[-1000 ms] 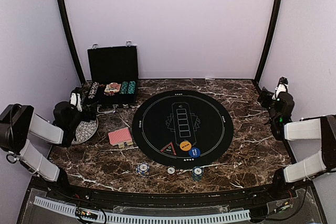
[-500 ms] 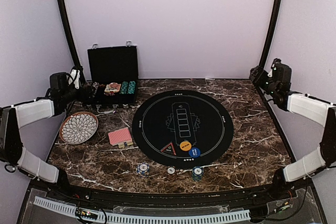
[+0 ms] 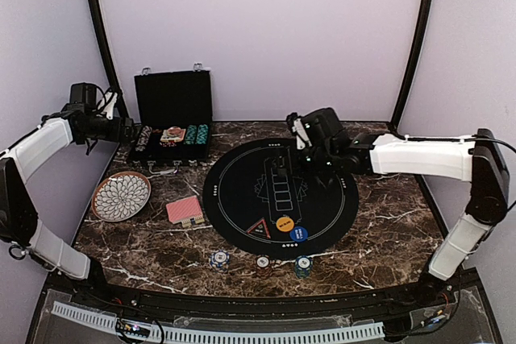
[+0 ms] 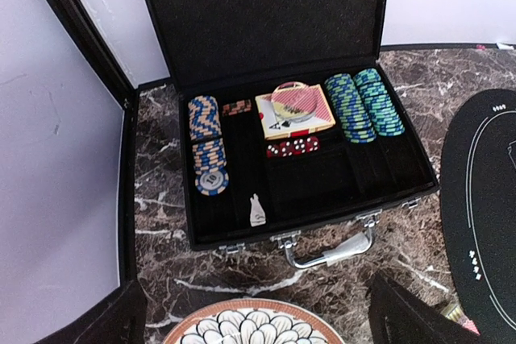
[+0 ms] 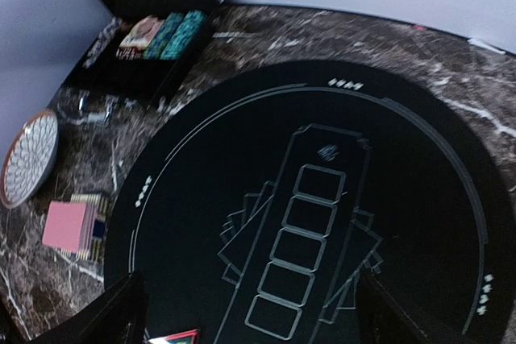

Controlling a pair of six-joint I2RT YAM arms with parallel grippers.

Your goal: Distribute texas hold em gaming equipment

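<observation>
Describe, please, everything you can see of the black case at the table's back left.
The black case stands open on the marble table, lid raised. It looks hard-shelled and dark-lined, with metal latches and a metal handle in front. Its tray holds blue-and-tan chips at left, a card pack and red dice in the middle, and two rows of green chips at right. Apart from the table and its contents, nothing touches it.

We are looking into a robot test booth: plain pale walls [image 3: 258, 38] close in a dark marble surface [image 3: 387, 223], black frame posts [image 3: 101, 46] rise at ten and two o'clock, and a ribbed cable chain [image 3: 242, 333] runs along six.
</observation>
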